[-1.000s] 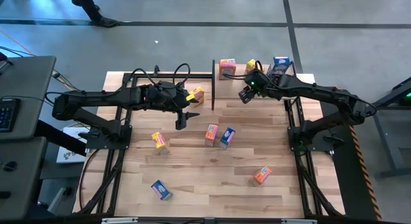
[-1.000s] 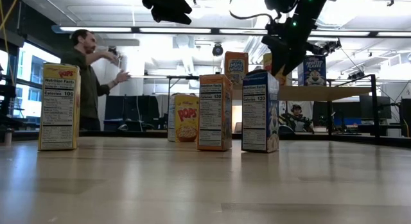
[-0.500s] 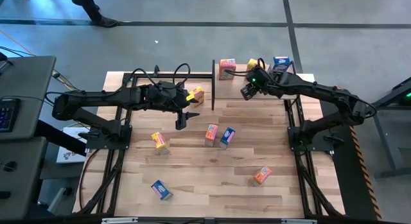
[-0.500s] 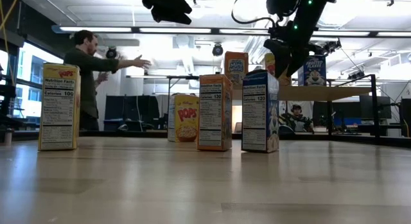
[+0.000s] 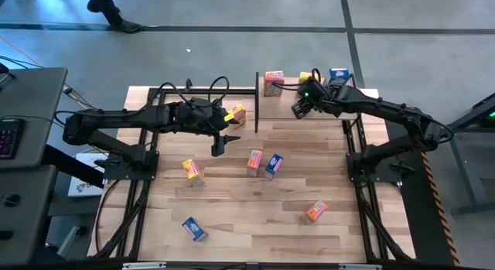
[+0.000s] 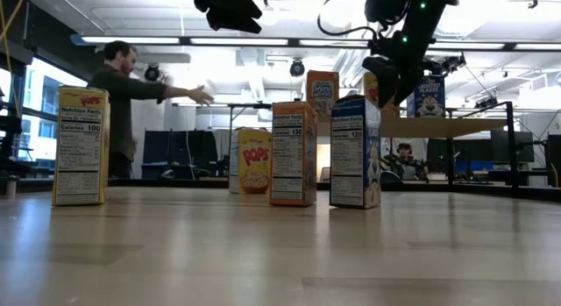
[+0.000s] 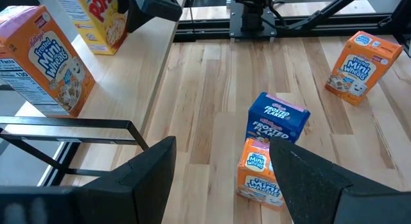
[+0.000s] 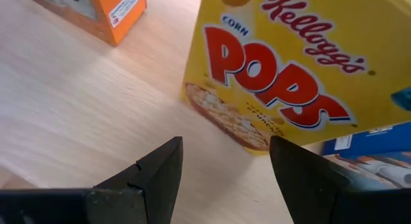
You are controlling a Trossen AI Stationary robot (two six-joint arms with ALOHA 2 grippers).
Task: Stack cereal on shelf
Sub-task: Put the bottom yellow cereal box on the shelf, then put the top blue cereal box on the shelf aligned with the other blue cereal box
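Observation:
The shelf point(image 5: 278, 104) stands at the table's far edge and bears an orange cereal box point(image 5: 273, 82), a yellow one point(image 8: 282, 63) and a blue one point(image 5: 338, 75), all upright on their bases. My right gripper point(image 5: 298, 108) hangs open above the shelf's board, just in front of the yellow box and clear of it. My left gripper point(image 5: 219, 143) hangs open above the table's middle, over an orange box point(image 7: 260, 172) and a blue box point(image 7: 277, 124). A yellow box point(image 5: 236, 114) stands by the left arm.
More boxes stand on the table: a yellow one point(image 5: 192, 170) at left, a blue one point(image 5: 194, 227) near the front left, an orange one point(image 5: 315, 211) at front right. The shelf's black post point(image 5: 256, 100) stands beside the left arm. A person point(image 6: 118, 104) moves in the room behind.
My right gripper has swung a little toward the table's far right, nearer the yellow box on the shelf, and stays open. The person behind the table has stretched an arm out.

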